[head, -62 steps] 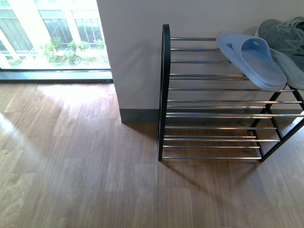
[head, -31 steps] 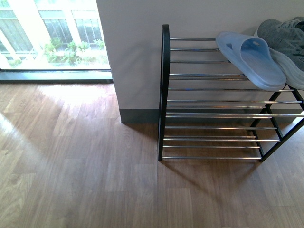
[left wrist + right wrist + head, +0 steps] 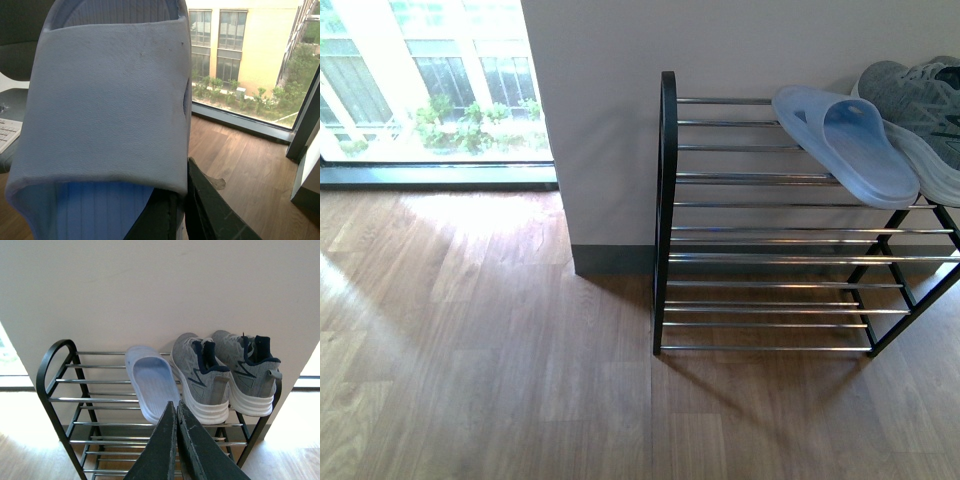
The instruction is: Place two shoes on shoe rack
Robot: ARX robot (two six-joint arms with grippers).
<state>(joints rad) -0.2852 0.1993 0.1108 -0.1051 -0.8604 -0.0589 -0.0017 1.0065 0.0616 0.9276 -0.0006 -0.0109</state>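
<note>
Left end effector [image 3: 182,220] clamped on second pale blue slide [image 3: 105,100], clear of shoe rack [image 3: 666,200]. Right end effector [image 3: 176,415] closed, empty. Front view shifted slightly downward; first slide [image 3: 850,140], sneakers [image 3: 225,372] racked.

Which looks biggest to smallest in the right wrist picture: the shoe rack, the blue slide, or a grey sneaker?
1. Shoe rack, widest by far.
2 and 3. Grey sneaker and pale blue slide look alike in size; no clear ranking.

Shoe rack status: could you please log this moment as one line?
shoe rack: top tier holds one slide, sneaker pair | left gripper: holding second slide | right gripper: shut, empty
</note>
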